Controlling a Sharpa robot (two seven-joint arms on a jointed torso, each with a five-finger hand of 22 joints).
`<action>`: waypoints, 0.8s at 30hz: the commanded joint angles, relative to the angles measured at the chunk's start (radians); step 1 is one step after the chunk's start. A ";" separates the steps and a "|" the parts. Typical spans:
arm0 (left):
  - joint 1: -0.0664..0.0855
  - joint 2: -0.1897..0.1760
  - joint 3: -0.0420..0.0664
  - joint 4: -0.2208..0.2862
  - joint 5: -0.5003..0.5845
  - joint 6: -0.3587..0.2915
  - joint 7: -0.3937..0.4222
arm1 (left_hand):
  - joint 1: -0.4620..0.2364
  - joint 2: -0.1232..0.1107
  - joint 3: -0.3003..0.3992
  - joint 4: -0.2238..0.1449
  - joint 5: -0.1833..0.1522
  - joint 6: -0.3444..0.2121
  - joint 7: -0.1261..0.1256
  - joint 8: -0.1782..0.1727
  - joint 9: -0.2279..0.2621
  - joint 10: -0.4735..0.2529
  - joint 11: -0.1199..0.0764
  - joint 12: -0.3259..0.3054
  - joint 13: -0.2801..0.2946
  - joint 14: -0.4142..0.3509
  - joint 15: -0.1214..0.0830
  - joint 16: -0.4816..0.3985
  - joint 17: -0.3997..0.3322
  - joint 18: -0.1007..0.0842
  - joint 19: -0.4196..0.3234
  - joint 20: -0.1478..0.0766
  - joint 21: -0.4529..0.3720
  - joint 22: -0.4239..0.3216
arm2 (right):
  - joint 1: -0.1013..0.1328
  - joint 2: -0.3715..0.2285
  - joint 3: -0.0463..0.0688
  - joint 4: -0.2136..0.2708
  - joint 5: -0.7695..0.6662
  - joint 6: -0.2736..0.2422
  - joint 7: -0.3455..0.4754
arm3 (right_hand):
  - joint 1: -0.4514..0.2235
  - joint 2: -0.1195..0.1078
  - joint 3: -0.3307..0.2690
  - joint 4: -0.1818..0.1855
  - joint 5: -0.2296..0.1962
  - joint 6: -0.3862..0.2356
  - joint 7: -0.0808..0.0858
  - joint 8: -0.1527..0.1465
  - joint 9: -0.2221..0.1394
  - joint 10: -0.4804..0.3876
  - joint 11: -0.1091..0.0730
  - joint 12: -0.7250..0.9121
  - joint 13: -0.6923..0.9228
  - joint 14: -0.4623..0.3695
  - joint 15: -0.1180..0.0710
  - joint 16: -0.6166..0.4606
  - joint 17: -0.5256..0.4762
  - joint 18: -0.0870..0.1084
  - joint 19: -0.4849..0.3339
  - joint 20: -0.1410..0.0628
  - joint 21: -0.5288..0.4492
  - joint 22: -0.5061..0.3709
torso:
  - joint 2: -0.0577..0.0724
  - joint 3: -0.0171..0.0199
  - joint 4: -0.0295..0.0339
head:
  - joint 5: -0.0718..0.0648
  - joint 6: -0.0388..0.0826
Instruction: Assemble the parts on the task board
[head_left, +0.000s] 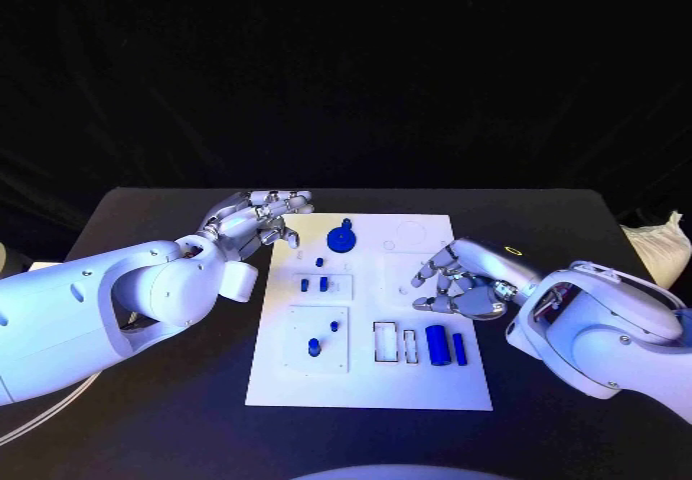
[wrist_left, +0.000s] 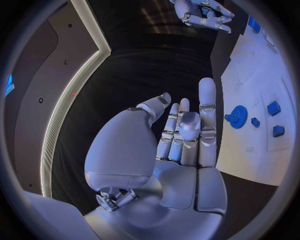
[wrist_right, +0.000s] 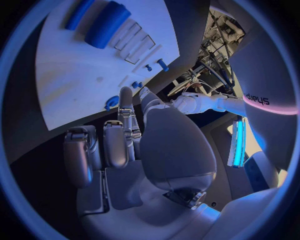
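Note:
The white task board lies in the middle of the table. A blue gear sits near its far edge, with small blue pegs below it and two more blue parts in a square plate. A thick blue cylinder and a thin one lie beside two empty slots. My left hand hovers at the board's far left corner next to the gear, fingers straight and holding nothing. My right hand hangs over the board's right side, fingers half bent, holding nothing.
Black table surrounds the board on all sides. A white bag-like object sits at the table's far right edge. In the right wrist view the thick cylinder lies beyond my right hand.

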 joint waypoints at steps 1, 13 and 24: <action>0.000 0.002 0.000 0.002 0.002 0.016 0.005 | 0.003 0.010 -0.004 0.001 -0.003 -0.008 0.002 0.006 0.000 -0.007 -0.002 0.002 0.001 -0.006 -0.001 -0.001 -0.001 0.019 0.000 0.010 -0.007 -0.002 | -0.001 -0.035 -0.009 0.024 0.103 0.018 -0.106 | -0.018 0.007 -0.038 0.009 0.023 0.001 -0.011 0.017 0.008 0.006 -0.015 0.193 0.214 0.051 -0.011 0.013 0.013 -0.015 0.093 -0.015 0.018 0.235 | -0.004 -0.0008 -0.0091 | -0.013 0.003; 0.000 0.004 0.000 0.002 0.002 0.019 0.005 | 0.003 0.010 -0.005 0.000 -0.003 -0.007 0.001 0.006 0.001 -0.007 -0.002 0.003 0.001 -0.006 -0.002 -0.001 -0.001 0.019 0.000 0.010 -0.007 -0.002 | -0.050 -0.106 -0.031 0.078 -0.073 0.040 -0.329 | -0.058 0.073 -0.179 0.043 0.102 -0.025 -0.017 0.102 0.072 0.047 -0.013 0.902 1.027 0.065 -0.014 0.098 0.138 -0.022 0.103 -0.015 0.039 0.263 | -0.012 -0.0011 -0.0268 | -0.020 0.001; 0.000 0.001 -0.001 0.002 0.002 0.020 0.004 | 0.003 0.010 -0.005 0.000 -0.003 -0.007 0.001 0.006 0.001 -0.007 -0.002 0.003 0.001 -0.006 -0.002 -0.001 -0.001 0.019 0.000 0.010 -0.007 -0.002 | -0.072 -0.065 -0.033 0.071 -0.131 0.069 -0.379 | -0.101 0.081 -0.218 0.044 0.112 -0.035 -0.020 0.116 0.089 0.050 -0.013 0.925 1.063 0.068 -0.015 0.113 0.162 -0.022 0.103 -0.016 0.039 0.263 | -0.009 -0.0015 -0.0251 | -0.016 0.001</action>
